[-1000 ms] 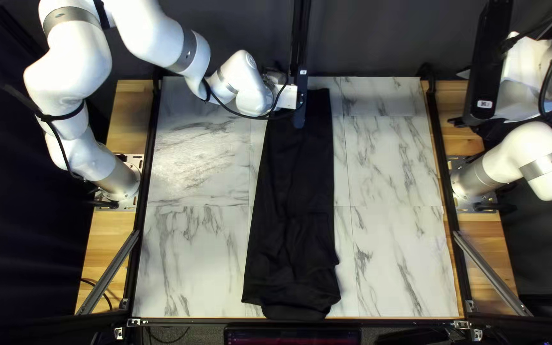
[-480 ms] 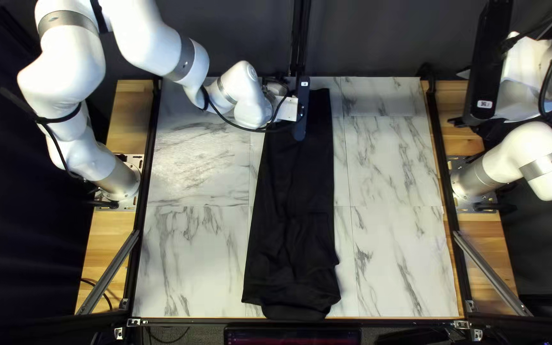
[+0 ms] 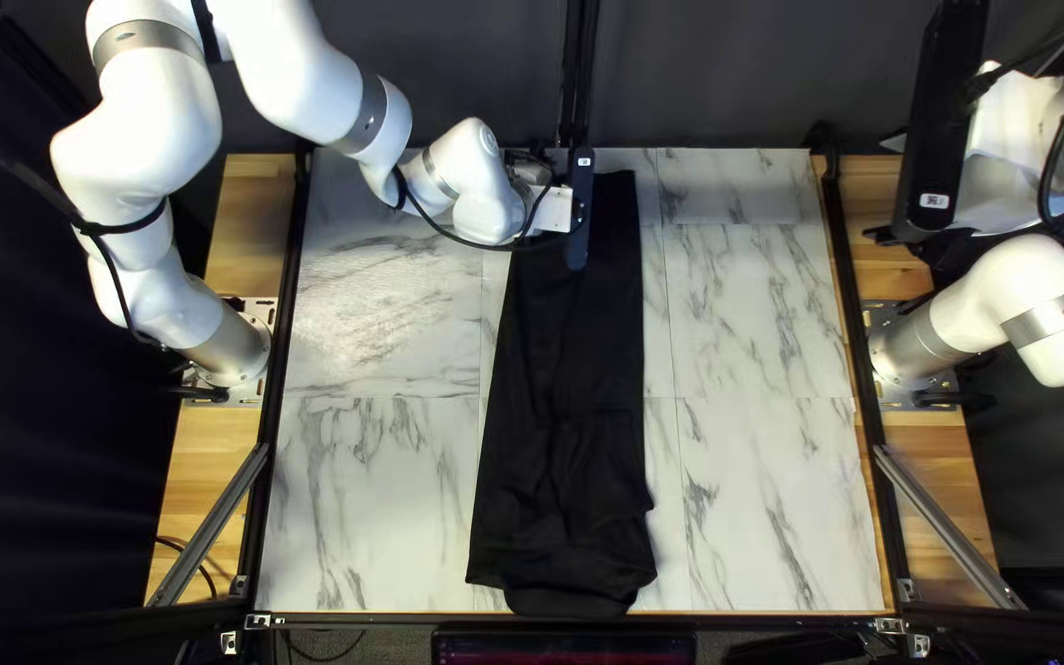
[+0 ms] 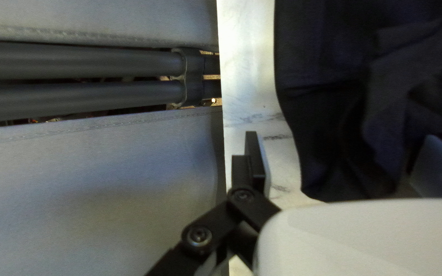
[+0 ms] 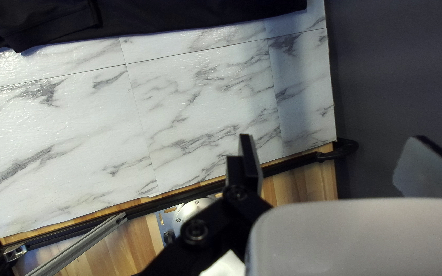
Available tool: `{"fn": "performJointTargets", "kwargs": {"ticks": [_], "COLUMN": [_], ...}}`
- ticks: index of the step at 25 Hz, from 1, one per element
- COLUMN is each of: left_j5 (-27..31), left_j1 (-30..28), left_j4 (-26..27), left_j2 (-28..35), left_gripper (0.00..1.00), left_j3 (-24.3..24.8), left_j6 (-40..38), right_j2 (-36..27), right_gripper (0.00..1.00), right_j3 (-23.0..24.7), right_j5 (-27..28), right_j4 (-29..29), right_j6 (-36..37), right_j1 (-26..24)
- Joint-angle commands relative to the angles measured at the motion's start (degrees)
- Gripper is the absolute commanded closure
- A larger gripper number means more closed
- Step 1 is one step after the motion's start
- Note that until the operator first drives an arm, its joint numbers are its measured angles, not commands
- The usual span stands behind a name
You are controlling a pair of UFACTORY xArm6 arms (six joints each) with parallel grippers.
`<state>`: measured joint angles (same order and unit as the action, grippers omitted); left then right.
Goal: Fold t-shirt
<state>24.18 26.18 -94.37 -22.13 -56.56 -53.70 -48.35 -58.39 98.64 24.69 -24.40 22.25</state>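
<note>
Black t-shirt [image 3: 569, 407] lies in 1 long strip, sides apparently folded, crosswise folds remaining, while left end effector [image 4: 340, 137] and right end effector [image 5: 332, 137] both stand open.

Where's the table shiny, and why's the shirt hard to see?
Top left view: pale glare on the table, left of the shirt, whose black folds nearly vanish; right wrist view: bright glints beside the shirt; left wrist view: shirt dark and soft.

The t-shirt [image 3: 569, 370] lies on the table [image 3: 372, 493], between arm bases [image 3: 230, 347]; the curtain [image 3: 717, 74] hangs behind.
</note>
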Motion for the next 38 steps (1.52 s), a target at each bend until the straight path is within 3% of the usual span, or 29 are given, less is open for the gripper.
{"fn": "performJointTargets", "kwargs": {"ticks": [1,22,38], "left_j5": [0.4,1.0,3.8], "left_j1": [0.5,-0.3,0.7], "left_j4": [0.2,-1.5,0.3], "left_j2": [0.1,-0.5,0.8], "left_gripper": [0.0,0.0,0.0], "left_j3": [-0.3,0.4,0.5], "left_j6": [0.9,-1.9,2.1], "right_j2": [0.0,0.0,0.0], "right_gripper": [0.0,0.0,0.0], "right_j3": [0.0,0.0,0.0], "right_j5": [0.0,0.0,0.0], "right_j4": [0.0,0.0,0.0], "right_j6": [0.0,0.0,0.0], "right_j1": [0.0,0.0,0.0]}}
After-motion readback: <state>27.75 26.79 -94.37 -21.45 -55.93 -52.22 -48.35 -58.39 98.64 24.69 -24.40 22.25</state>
